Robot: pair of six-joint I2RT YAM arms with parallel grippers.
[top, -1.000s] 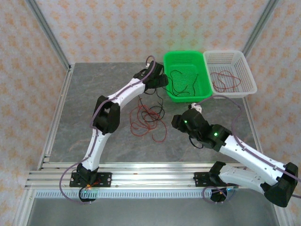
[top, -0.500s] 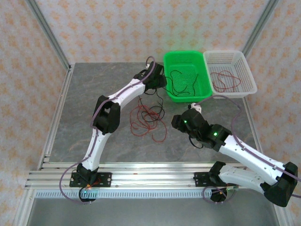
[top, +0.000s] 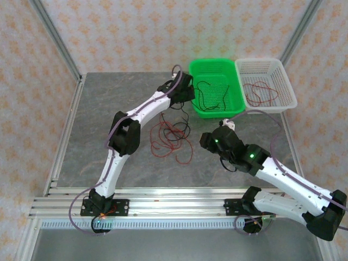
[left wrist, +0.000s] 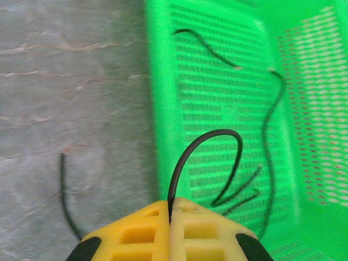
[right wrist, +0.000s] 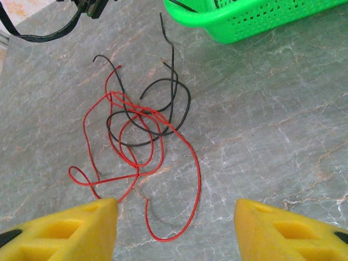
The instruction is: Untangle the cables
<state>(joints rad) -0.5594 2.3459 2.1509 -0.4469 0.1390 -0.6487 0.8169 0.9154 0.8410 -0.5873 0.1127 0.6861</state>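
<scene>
Cables (right wrist: 142,115): red and black tangle on table (right wrist: 261,136), near green basket (left wrist: 153,81). Left gripper (left wrist: 170,211) pinched on black strand (left wrist: 215,131) arching into basket. Right gripper (right wrist: 174,212) spread wide above tangle, not touching

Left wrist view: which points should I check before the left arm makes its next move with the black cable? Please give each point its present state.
1. Grip of left jaws on the black cable: ok, shut on it.
2. Held cable arcs over the green basket: ok.
3. Held cable free of the tangle on the table: cannot tell.
4. Opening of right jaws above the tangle: ok, open and empty.
5. Tangle sorted: not ok, red and black strands cross.
</scene>
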